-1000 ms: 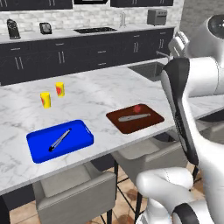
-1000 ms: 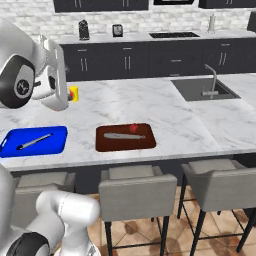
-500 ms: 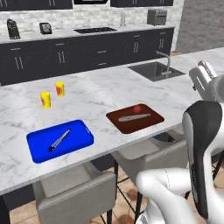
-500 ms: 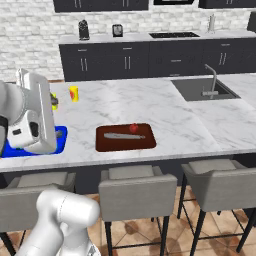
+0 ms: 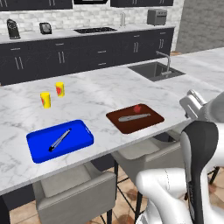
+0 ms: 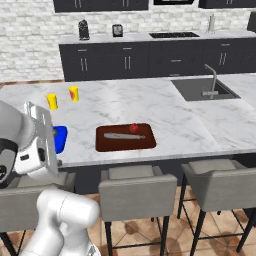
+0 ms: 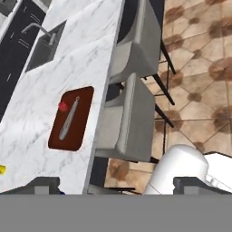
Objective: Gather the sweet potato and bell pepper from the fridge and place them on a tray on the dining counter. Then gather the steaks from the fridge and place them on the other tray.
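the dining counter [image 5: 109, 87] runs across the base views, white-grey marbled top on a dark base. on it lies a dark red-brown tray [image 5: 151, 122] holding the bell pepper [image 5: 137, 108], small and bright red, at the tray's far edge, with a grey knife-like utensil [image 5: 133, 117] just beside it toward the near side. to the robot's left sits a blue tray [image 5: 81, 142] with a grey utensil [image 5: 60, 140] lying diagonally in it. two small yellow cups [image 5: 45, 99] stand farther back on the counter, well apart from both trays. a sink with faucet [image 5: 162, 70] is set in the counter on the right.

in the right base view the same red-brown tray [image 6: 145, 144] carries the pepper [image 6: 133, 128]; grey stools [image 6: 132, 192] stand below the counter edge.

the gripper [image 7: 116, 186] shows in the hand view, two dark fingertips [image 7: 43, 185] at the bottom, set wide apart, nothing between them. the hand looks down over the counter edge and stools; the bell pepper [image 7: 63, 106] sits on the tray [image 7: 81, 136], well apart from the jaws, up and left of them in that view, not between them
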